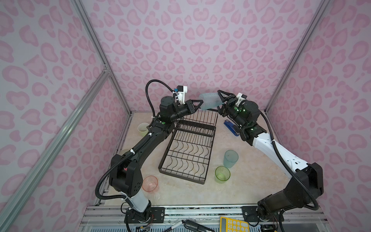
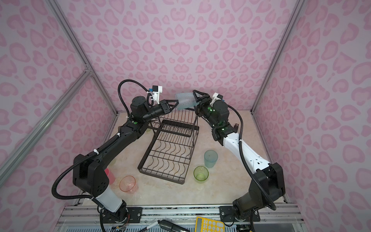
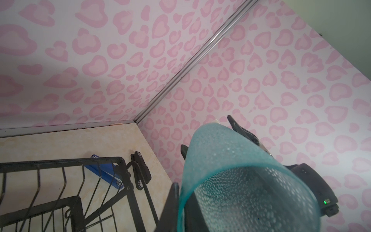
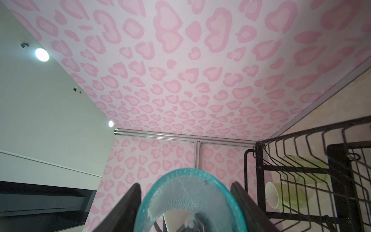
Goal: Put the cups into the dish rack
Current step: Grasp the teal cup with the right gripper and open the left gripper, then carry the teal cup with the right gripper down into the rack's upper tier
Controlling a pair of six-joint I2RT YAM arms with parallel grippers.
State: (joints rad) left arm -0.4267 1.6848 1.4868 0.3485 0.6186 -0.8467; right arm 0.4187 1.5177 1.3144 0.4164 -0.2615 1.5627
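A dimpled translucent blue cup hangs on its side above the raised basket of the black wire dish rack. My left gripper is shut on its rim, one finger inside and one outside. My right gripper is closing round the cup's other end, a finger on each side. Both rack tiers hold nothing. On the table stand a smooth blue cup, a green cup, a pink see-through cup, a pale cup and a solid pink cup.
A blue stapler lies right of the rack's basket end, a black tool beside it. A yellow calculator and pens lie on the front rail. Pink patterned walls enclose the table on three sides.
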